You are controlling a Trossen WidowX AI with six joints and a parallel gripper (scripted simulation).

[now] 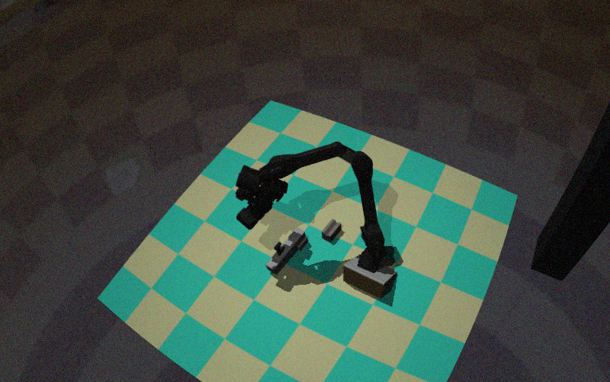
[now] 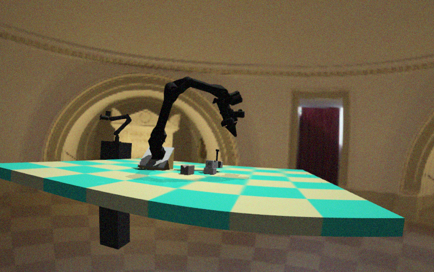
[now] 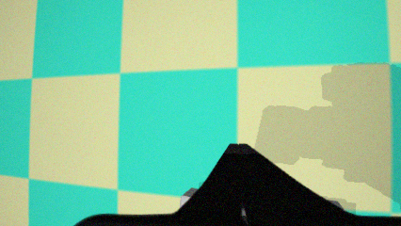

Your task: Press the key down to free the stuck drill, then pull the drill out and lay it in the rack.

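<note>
The gripper (image 2: 233, 130) hangs above the table (image 2: 280, 198) with fingers pressed together, holding nothing, probably to push the key. The drill (image 1: 288, 247) sits in its block, left of the rack (image 1: 332, 230).

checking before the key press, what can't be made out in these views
- Key on the grey drill fixture: too small, top and exterior views.
- Same fixture, wrist view: hidden behind the shut black pincer, only slivers show.
- Small grey notched rack: inside too small to see.
</note>
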